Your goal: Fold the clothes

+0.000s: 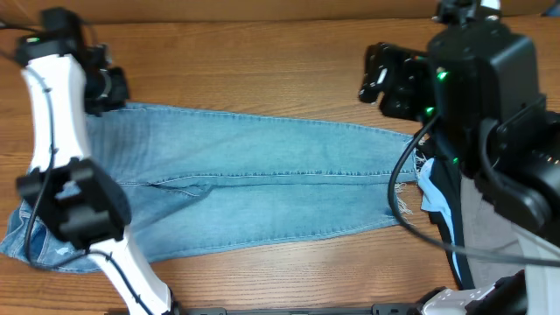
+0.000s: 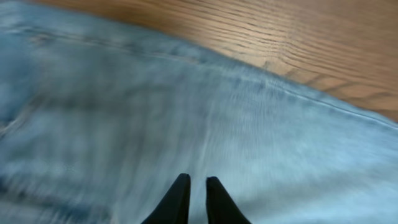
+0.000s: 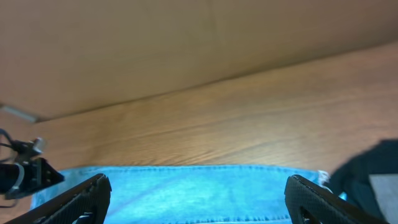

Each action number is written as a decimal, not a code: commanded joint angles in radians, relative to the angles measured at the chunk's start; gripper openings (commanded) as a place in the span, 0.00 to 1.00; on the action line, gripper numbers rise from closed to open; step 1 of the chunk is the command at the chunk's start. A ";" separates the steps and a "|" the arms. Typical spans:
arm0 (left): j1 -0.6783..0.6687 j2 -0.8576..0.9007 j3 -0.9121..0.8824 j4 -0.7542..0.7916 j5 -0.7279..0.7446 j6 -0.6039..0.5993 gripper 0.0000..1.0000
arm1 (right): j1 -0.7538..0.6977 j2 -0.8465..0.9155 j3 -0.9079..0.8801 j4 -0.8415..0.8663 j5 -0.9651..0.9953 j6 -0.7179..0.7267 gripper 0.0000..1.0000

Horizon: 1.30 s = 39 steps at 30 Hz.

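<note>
At the tip of my left arm, the left gripper [image 2: 198, 198] hangs with its two black fingers [image 2: 179, 200] drawn almost together. Only a thin slit shows between them, and nothing is caught there. Directly beneath and ahead of it spread the light-blue jeans [image 2: 186, 112], blurred in the wrist view. I cannot tell whether the fingertips touch the denim. Past the cloth's far seam edge from this gripper runs the bare wooden table [image 2: 298, 37]. Seen from overhead, this gripper sits at the upper edge of the jeans near their wider end. The legs lie flat and side by side, stretching away from it toward my right arm.

The right gripper [image 3: 199, 208] is spread wide, one finger at each lower corner of its wrist view, and it holds nothing. Just below and ahead of it lies the narrow end of the jeans, with bare table beyond and then a plain brown board [image 3: 155, 50]. From overhead it hovers over the wood, just off the upper corner of the frayed hems [image 1: 404, 199]. To its right, beside those hems, lies a dark garment [image 3: 373, 177], partly hidden under the arm.
</note>
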State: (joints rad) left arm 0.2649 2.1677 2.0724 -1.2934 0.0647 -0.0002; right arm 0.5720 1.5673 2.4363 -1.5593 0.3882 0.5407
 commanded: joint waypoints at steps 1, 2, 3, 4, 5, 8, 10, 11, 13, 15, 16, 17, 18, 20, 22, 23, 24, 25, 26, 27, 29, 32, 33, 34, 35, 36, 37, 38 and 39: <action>-0.047 0.108 -0.010 0.051 -0.045 0.067 0.11 | -0.066 0.000 0.011 -0.019 -0.051 0.018 0.93; -0.060 0.130 -0.010 0.071 -0.045 0.081 0.10 | -0.082 0.001 0.011 -0.026 -0.053 0.018 0.93; -0.071 0.148 -0.010 0.085 -0.043 0.095 0.09 | -0.098 0.005 0.011 -0.030 -0.053 0.018 0.93; -0.084 0.167 -0.010 0.097 -0.038 0.116 0.08 | -0.108 0.005 0.011 -0.034 -0.053 0.018 0.93; -0.092 0.183 -0.010 0.104 -0.039 0.127 0.08 | -0.117 0.008 0.011 -0.037 -0.053 0.018 0.93; -0.114 0.239 -0.010 0.128 -0.039 0.137 0.06 | -0.130 0.022 0.011 -0.042 -0.053 0.018 0.93; -0.115 0.269 -0.010 0.150 -0.044 0.136 0.06 | -0.130 0.034 0.011 -0.041 -0.053 0.018 0.93; -0.114 0.286 -0.010 0.166 -0.051 0.135 0.06 | -0.130 0.043 0.011 -0.042 -0.053 0.018 0.93; -0.107 0.319 -0.010 0.198 -0.077 0.127 0.05 | -0.130 0.061 0.011 -0.047 -0.053 0.018 0.93; -0.094 0.354 -0.010 0.230 -0.128 0.123 0.05 | -0.130 0.083 0.011 -0.061 -0.053 0.018 0.93; -0.086 0.373 -0.010 0.249 -0.176 0.117 0.04 | -0.130 0.095 0.011 -0.072 -0.053 0.018 0.93; -0.075 0.390 -0.010 0.267 -0.236 0.092 0.04 | -0.130 0.107 0.011 -0.081 -0.053 0.018 0.92; -0.064 0.400 -0.010 0.279 -0.285 0.060 0.04 | -0.130 0.122 0.011 -0.093 -0.053 0.019 0.92; -0.030 0.406 -0.010 0.297 -0.335 -0.019 0.04 | -0.130 0.153 0.011 -0.124 -0.053 0.038 0.93; 0.014 0.402 0.007 0.303 -0.329 -0.073 0.04 | -0.130 0.187 0.009 -0.134 -0.060 0.035 0.93; 0.033 0.400 0.024 0.297 -0.328 -0.098 0.04 | -0.131 0.200 0.006 -0.134 -0.070 0.036 0.93; 0.055 0.397 0.049 0.282 -0.317 -0.125 0.04 | -0.134 0.216 0.005 -0.133 -0.080 0.036 0.93; 0.073 0.394 0.075 0.267 -0.294 -0.137 0.04 | -0.138 0.232 0.005 -0.131 -0.089 0.036 0.93; 0.092 0.389 0.107 0.250 -0.259 -0.138 0.04 | -0.145 0.247 0.005 -0.129 -0.099 0.036 0.93; 0.109 0.385 0.142 0.233 -0.230 -0.137 0.04 | -0.151 0.259 0.005 -0.126 -0.109 0.036 0.93; 0.131 0.375 0.217 0.196 -0.194 -0.138 0.05 | -0.171 0.285 0.005 -0.114 -0.141 0.035 0.94; 0.148 0.359 0.345 0.136 -0.168 -0.137 0.08 | -0.202 0.322 0.005 -0.103 -0.192 0.024 0.95; 0.151 0.352 0.392 0.110 -0.168 -0.135 0.09 | -0.211 0.335 0.005 -0.100 -0.213 0.008 0.95; 0.151 0.343 0.436 0.083 -0.168 -0.135 0.09 | -0.224 0.352 0.005 -0.096 -0.244 -0.018 0.95; 0.151 0.335 0.475 0.058 -0.167 -0.135 0.09 | -0.233 0.365 0.005 -0.096 -0.265 -0.036 0.95; 0.151 0.327 0.513 0.033 -0.167 -0.134 0.09 | -0.240 0.379 0.005 -0.096 -0.283 -0.055 0.96; 0.148 0.316 0.558 0.000 -0.167 -0.132 0.10 | -0.248 0.394 0.005 -0.096 -0.300 -0.079 0.96; 0.145 0.304 0.594 -0.029 -0.158 -0.122 0.11 | -0.257 0.410 0.005 -0.095 -0.309 -0.093 0.97; 0.139 0.290 0.629 -0.058 -0.136 -0.098 0.13 | -0.267 0.426 0.005 -0.092 -0.312 -0.102 0.97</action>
State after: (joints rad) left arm 0.4408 2.5347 2.5927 -1.3014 -0.1234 -0.1139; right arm 0.3267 1.9530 2.4363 -1.6600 0.1432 0.5049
